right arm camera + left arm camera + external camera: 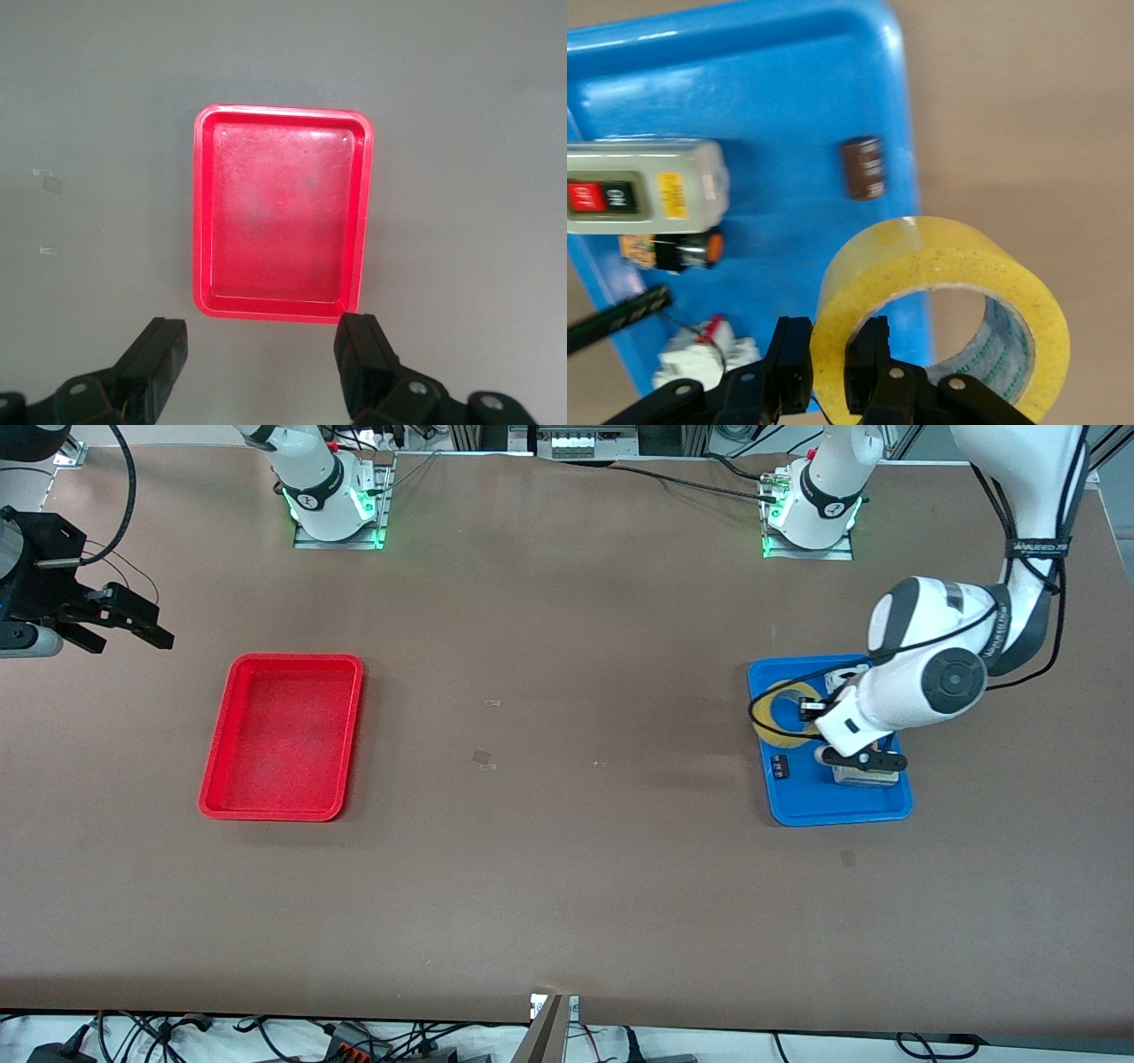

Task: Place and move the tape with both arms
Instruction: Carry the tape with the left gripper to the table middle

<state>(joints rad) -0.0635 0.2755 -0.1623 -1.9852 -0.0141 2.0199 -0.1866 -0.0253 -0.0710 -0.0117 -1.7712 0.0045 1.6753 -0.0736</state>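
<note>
We start with the brown table (567,850), which carries two trays: a red tray (282,737) toward the right arm's end, with nothing in it, and a blue tray (828,802) toward the left arm's end.

The left arm (939,677) reaches down over the blue tray, and the left gripper (829,359) has its fingers clamped on the wall of the tape (943,297), one finger on the outer face and one inside the hollow core. In the left wrist view the yellowish roll hangs clear of the tray floor, over the tray's edge and the bare table beside it, so we judge it lifted rather than resting.

The right arm waits, with the right gripper (115,624) in the air over the table's edge at its own end, above and to one side of the red tray, its fingers spread wide apart and holding nothing.

Left in the blue tray are a grey switch box (642,188), a small dark brown block (862,166), a little black and orange part (687,250) and a white piece with red (700,359).

As we judge it, the pick is done and most of the task lies ahead: the tape has yet to travel toward the middle of the table, be set down or passed, and be taken on by the right arm, presumably to the red tray.
</note>
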